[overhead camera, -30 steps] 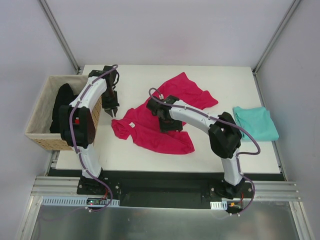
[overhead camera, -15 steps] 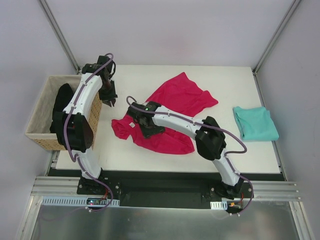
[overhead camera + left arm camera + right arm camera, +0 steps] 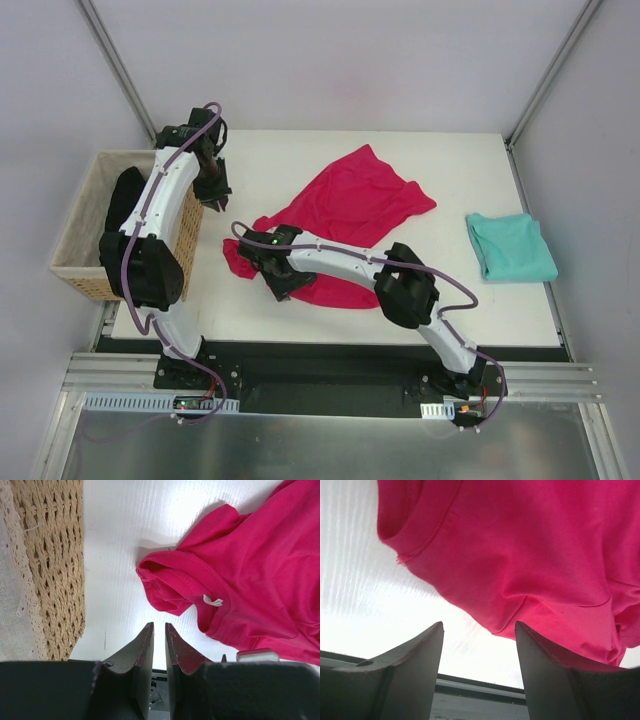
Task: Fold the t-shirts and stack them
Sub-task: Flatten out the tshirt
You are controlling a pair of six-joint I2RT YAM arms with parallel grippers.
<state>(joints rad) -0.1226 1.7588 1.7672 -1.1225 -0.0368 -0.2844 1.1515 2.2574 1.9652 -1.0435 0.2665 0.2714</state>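
Where rumpled crimson t-shirt [image 3: 345, 205] sprawls (soft knit), woven wicker basket [image 3: 55, 565] beside
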